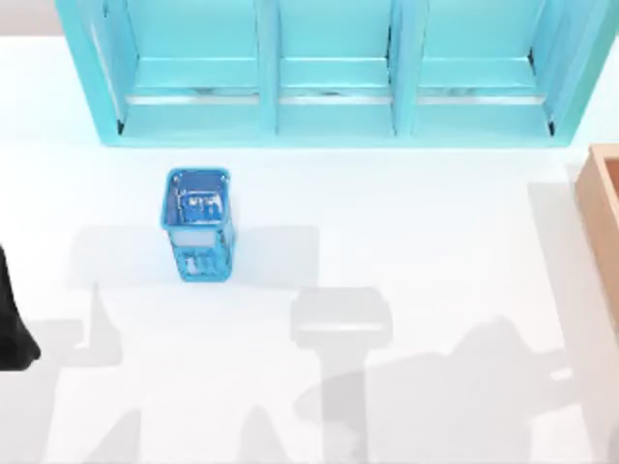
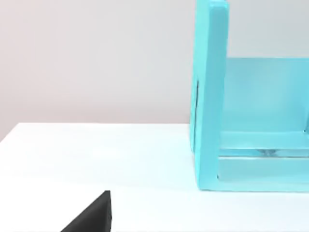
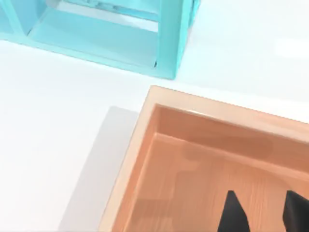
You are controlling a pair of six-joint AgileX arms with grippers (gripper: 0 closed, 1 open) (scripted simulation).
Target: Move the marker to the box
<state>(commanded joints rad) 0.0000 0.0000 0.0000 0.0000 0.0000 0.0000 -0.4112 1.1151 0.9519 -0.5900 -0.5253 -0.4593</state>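
R gripper (image 3: 258, 212) hovers over box (image 3: 145, 140) interior, jaws spread, nothing between them. Marker not visible; likely already dropped in box, can't confirm. L arm (image 1: 12, 329) parked at tabletop (image 1: 387, 222) left edge; jaw state: can't tell. Next: retract R arm.

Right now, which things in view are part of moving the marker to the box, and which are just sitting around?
Job things:
- the box, at the table's right edge
- right gripper, fingers apart above the box's inside, nothing between them
- I can't make out the marker

Just around:
- blue basket
- turquoise shelf unit
- left arm, parked at the left edge
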